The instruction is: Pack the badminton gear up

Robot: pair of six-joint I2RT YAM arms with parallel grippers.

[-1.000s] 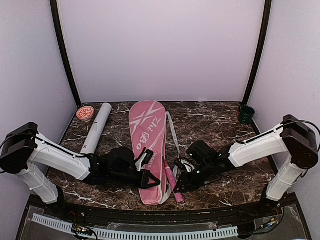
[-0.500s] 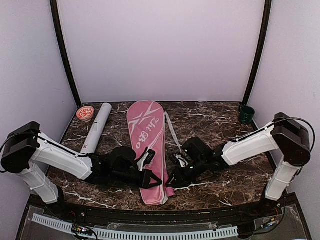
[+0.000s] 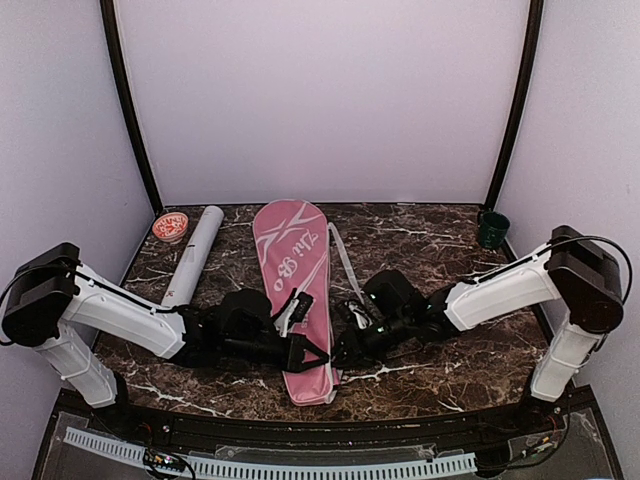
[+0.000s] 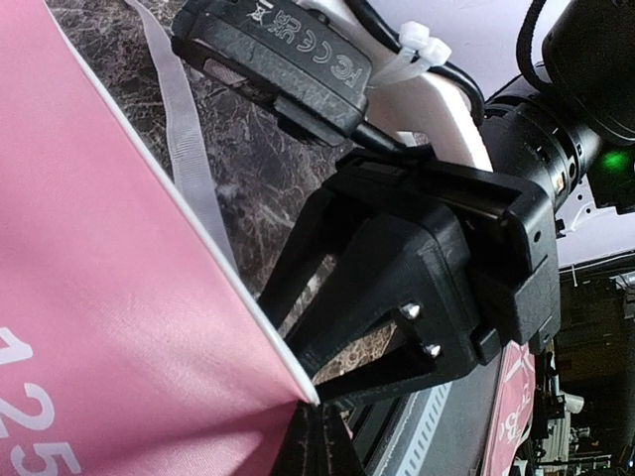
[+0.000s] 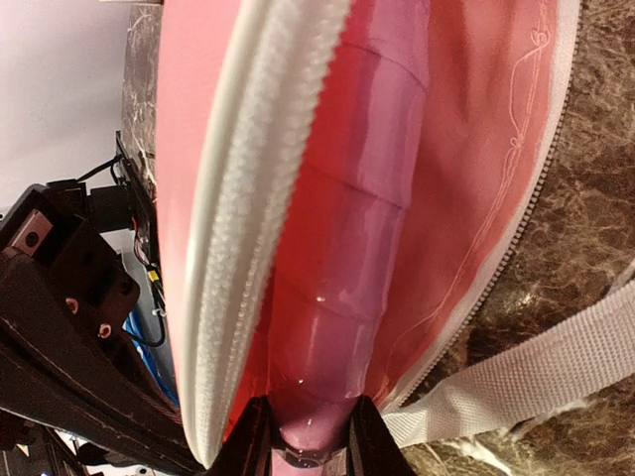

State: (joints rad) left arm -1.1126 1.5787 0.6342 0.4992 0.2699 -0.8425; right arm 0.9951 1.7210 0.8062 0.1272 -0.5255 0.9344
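Top view: your right gripper point(image 3: 347, 348) has pushed the pink-wrapped racket handle point(image 5: 347, 248), which stuck out a second ago, into the pink racket bag point(image 3: 293, 270) at mid-table. The white cardboard tube point(image 3: 192, 255) lies to the left of the bag.
Left wrist: your left gripper point(image 4: 319, 448) is clamped tight on the bag's mouth edge.
Right wrist: jaws pinch the handle's butt, with the zipper point(image 5: 263, 169) open around it. The racket looks nearly packed.
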